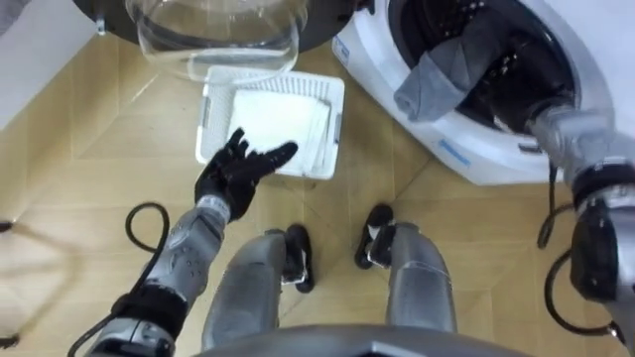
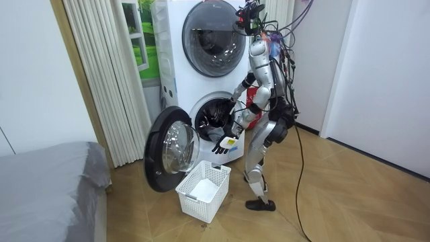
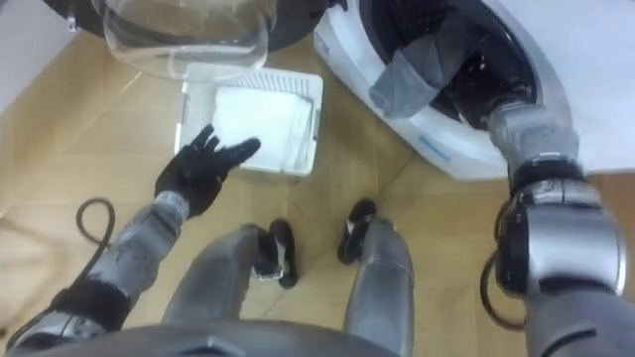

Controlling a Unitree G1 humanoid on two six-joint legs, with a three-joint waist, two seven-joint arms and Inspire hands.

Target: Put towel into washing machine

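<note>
A grey towel (image 1: 442,79) hangs over the lower rim of the washing machine's (image 1: 476,154) open drum, part inside and part outside. My right arm (image 1: 566,129) reaches into the drum beside the towel, and the dark opening hides its hand. My left hand (image 1: 238,171) is open with its fingers spread, held above the near edge of a white laundry basket (image 1: 210,119) on the floor. In the room view I stand facing the lower machine (image 2: 211,117), left hand (image 2: 224,144) above the basket (image 2: 201,191).
A white cloth (image 1: 283,119) lies in the basket. The machine's glass door (image 1: 218,40) stands swung open, left of the drum and beyond the basket. A second machine (image 2: 215,40) is stacked above. A grey bed (image 2: 47,175) and curtain (image 2: 101,74) are at the room view's left.
</note>
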